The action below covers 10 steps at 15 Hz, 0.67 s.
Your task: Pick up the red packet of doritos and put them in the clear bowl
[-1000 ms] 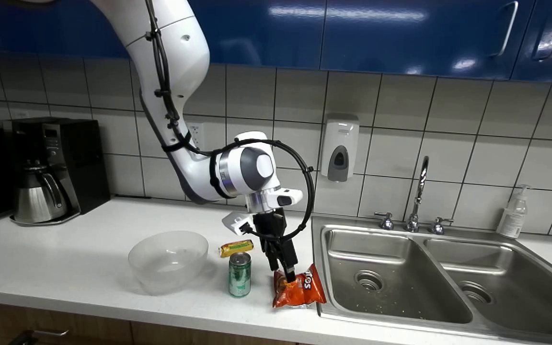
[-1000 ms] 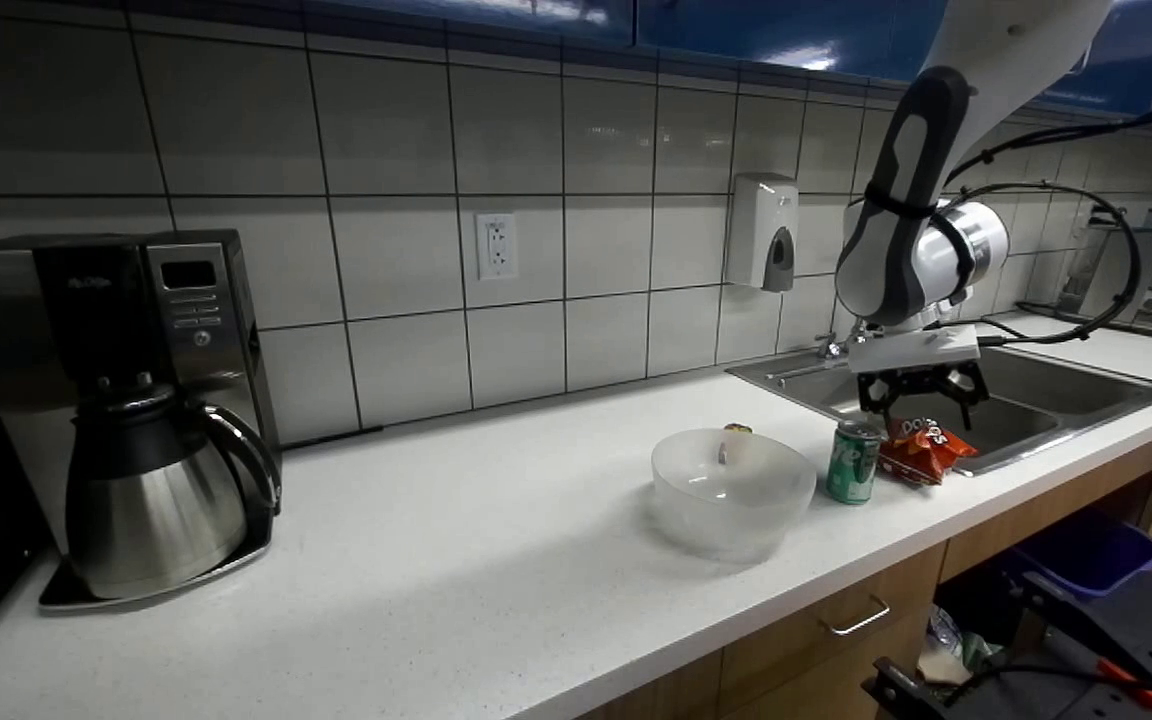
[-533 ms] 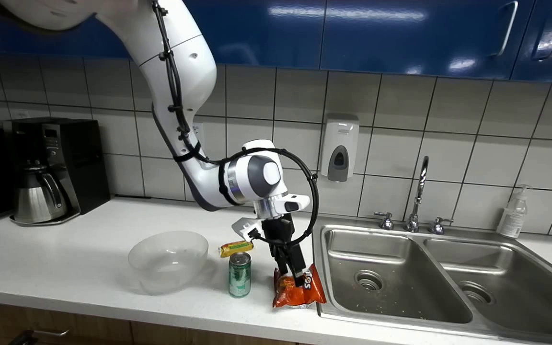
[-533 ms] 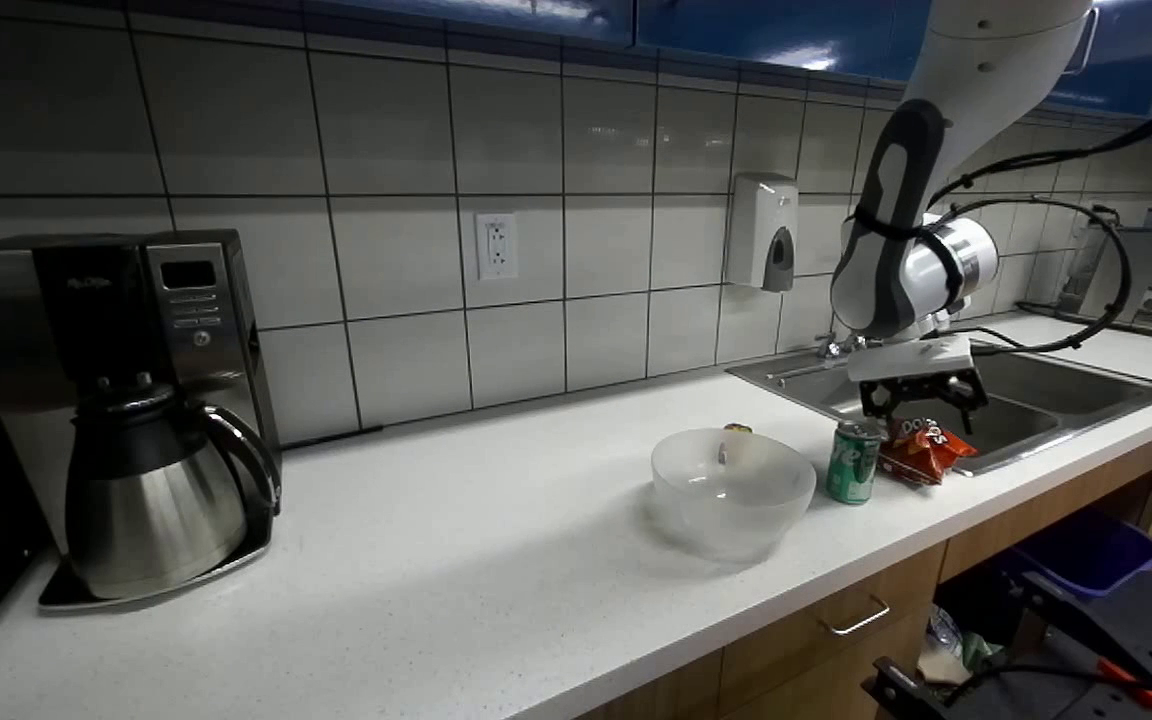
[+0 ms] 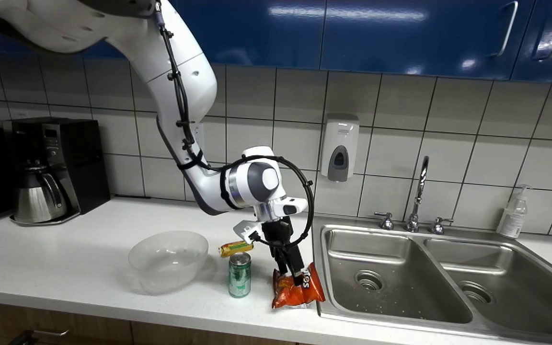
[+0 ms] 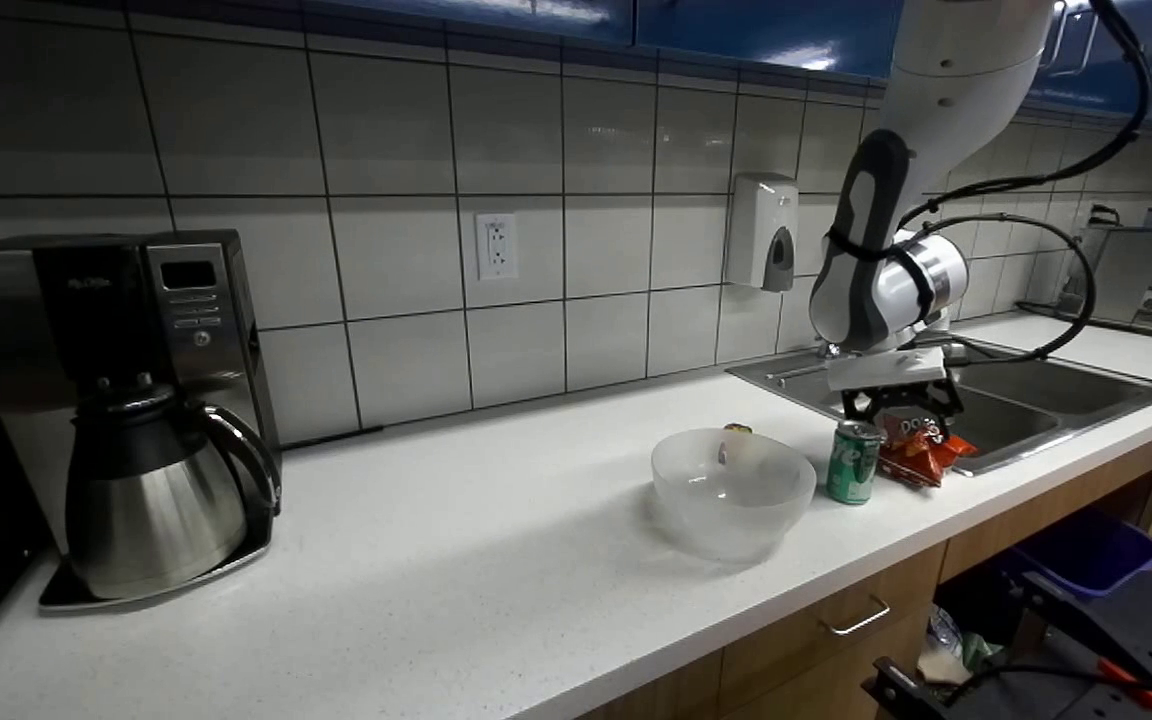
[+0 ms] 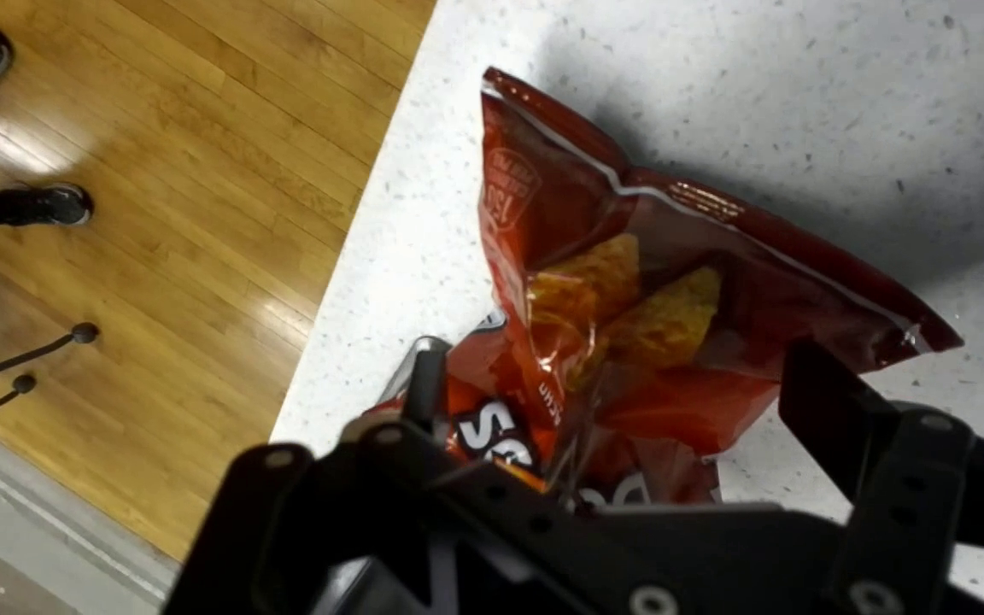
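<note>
The red packet of doritos (image 5: 286, 298) lies on the counter by the sink's edge. It also shows in an exterior view (image 6: 919, 464) behind the green can, and in the wrist view (image 7: 671, 231). My gripper (image 5: 291, 278) is down at the packet, pointing downward and tilted. In the wrist view the gripper (image 7: 620, 389) is open, with its fingers wide apart on either side of the packet's lettered part. Whether they touch it I cannot tell. The clear bowl (image 5: 154, 268) stands apart on the counter, beyond the can; it also shows in an exterior view (image 6: 726, 515).
A green can (image 5: 239, 275) stands upright between bowl and packet. A small yellow packet (image 5: 235, 247) lies behind it. The steel sink (image 5: 321, 268) borders the packet. The counter's front edge (image 5: 237, 318) is near. A coffee maker (image 5: 55, 167) stands far off.
My gripper has come lower and moved toward the sink side, onto the packet, then shifted slightly back. The packet has shifted very slightly. The bowl and can have not moved.
</note>
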Each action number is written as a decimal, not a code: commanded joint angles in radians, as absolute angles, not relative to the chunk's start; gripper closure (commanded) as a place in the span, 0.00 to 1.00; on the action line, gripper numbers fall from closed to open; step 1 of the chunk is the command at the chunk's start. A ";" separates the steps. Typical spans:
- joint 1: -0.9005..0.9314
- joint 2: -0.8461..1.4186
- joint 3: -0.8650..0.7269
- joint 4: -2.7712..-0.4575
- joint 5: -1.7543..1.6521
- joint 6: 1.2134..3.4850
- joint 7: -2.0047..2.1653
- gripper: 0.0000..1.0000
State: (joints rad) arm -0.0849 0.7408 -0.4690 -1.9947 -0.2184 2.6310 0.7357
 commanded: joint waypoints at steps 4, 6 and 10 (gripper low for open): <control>-0.065 0.764 -0.488 -1.941 -0.180 2.621 0.735 0.00; -0.063 0.746 -0.489 -1.950 -0.176 2.628 0.731 0.00; -0.065 0.721 -0.489 -1.976 -0.169 2.637 0.721 0.00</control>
